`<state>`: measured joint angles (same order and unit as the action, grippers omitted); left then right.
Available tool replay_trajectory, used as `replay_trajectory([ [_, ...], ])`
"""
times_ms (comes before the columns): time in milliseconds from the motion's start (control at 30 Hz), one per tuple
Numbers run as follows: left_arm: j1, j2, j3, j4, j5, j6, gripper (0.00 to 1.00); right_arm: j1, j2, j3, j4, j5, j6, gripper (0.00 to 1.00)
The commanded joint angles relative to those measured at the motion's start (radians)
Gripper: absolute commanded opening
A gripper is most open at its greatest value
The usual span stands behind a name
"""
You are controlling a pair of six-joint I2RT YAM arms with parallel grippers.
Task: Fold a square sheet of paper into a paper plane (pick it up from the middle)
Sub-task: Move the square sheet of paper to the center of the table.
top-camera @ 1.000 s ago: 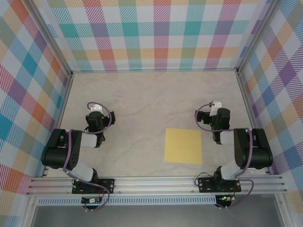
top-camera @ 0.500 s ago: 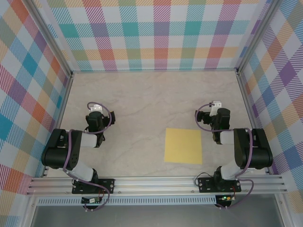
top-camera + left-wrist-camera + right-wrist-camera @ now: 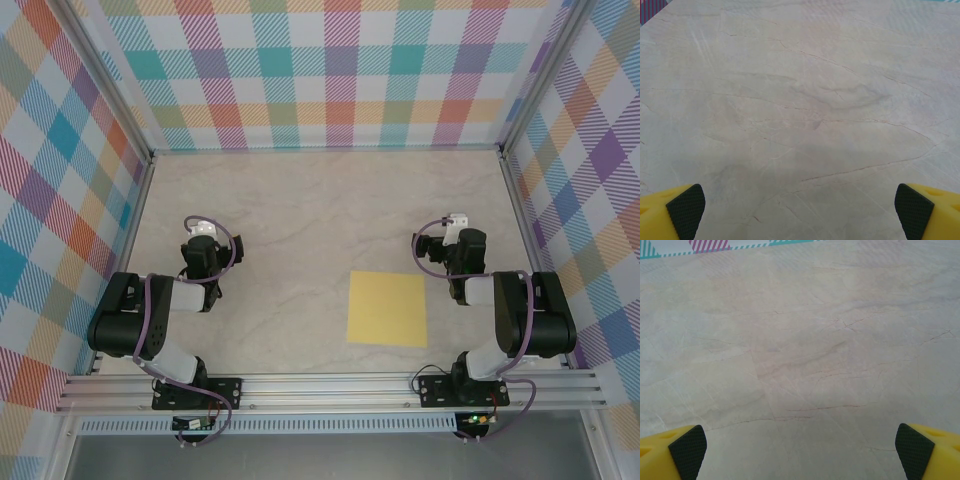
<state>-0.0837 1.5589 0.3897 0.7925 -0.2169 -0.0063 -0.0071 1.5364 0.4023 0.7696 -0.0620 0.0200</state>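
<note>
Fingertips of the left gripper (image 3: pixel 800 210) were cut off by the bottom corners of its wrist view. Only two yellow tips with black textured pads (image 3: pixel 686 211) showed, one at each edge. They stood wide apart with bare table (image 3: pixel 800 100) between them and nothing in their hold. The right gripper (image 3: pixel 800 450) looked the same from its own wrist camera: jaws spread to the far corners and gripping nothing. Pale veined stone lay ahead of it, and a thin strip of plaid wall (image 3: pixel 710 245) ran along the top edge.

From above, the square sheet of paper (image 3: pixel 387 308) lay flat and unfolded on the table, right of centre and toward the near edge. All four of its corners were clear. Its right edge sat just beside the right arm (image 3: pixel 510 320), with a strip of bare table between the two. It lay well apart from the left arm (image 3: pixel 150 320).

Both arms were folded back on themselves near their bases. In the overhead view the wrist housings and looped purple cables covered the fingers, so the openness of the jaws could be read from the wrist cameras alone. The lower parts of both bases partly covered the aluminium rail (image 3: pixel 330 385).
</note>
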Motion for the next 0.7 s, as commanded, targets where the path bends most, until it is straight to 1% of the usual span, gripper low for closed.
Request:
replay_trajectory([
  [0,0.000,0.003,0.020,0.030,0.019,0.007,1.00,-0.006,-0.008,0.019,0.023,-0.018,-0.012,1.00],
  [167,-0.002,-0.001,0.015,0.038,0.021,0.011,1.00,-0.006,-0.009,0.019,0.023,-0.018,-0.012,1.00],
  [200,-0.001,-0.014,0.012,0.033,0.033,0.015,1.00,-0.005,-0.013,0.016,0.031,-0.029,-0.014,1.00],
  [267,-0.001,-0.089,0.015,-0.031,0.075,0.030,1.00,0.007,-0.084,0.010,-0.019,-0.026,-0.031,1.00],
  [300,0.001,-0.131,0.023,-0.090,0.061,0.017,1.00,0.008,-0.129,0.023,-0.090,-0.013,-0.022,1.00],
  [333,0.001,-0.180,0.032,-0.155,0.031,-0.006,1.00,0.008,-0.179,0.051,-0.208,0.016,0.011,1.00],
  [367,0.002,-0.222,0.033,-0.189,0.028,-0.015,1.00,0.008,-0.222,0.078,-0.321,0.035,0.037,1.00],
  [433,0.007,-0.289,0.030,-0.234,0.059,-0.030,1.00,0.008,-0.306,0.114,-0.497,0.028,0.074,1.00],
  [500,0.010,-0.366,0.057,-0.338,0.063,-0.090,1.00,0.009,-0.380,0.173,-0.720,0.043,0.161,1.00],
  [567,0.013,-0.431,0.098,-0.441,0.062,-0.136,1.00,0.008,-0.425,0.247,-0.919,-0.027,0.213,1.00],
  [633,0.016,-0.492,0.144,-0.554,0.075,-0.145,1.00,0.008,-0.441,0.313,-1.082,-0.029,0.357,1.00],
  [667,0.016,-0.526,0.165,-0.608,0.094,-0.153,1.00,0.008,-0.440,0.342,-1.164,-0.059,0.385,1.00],
])
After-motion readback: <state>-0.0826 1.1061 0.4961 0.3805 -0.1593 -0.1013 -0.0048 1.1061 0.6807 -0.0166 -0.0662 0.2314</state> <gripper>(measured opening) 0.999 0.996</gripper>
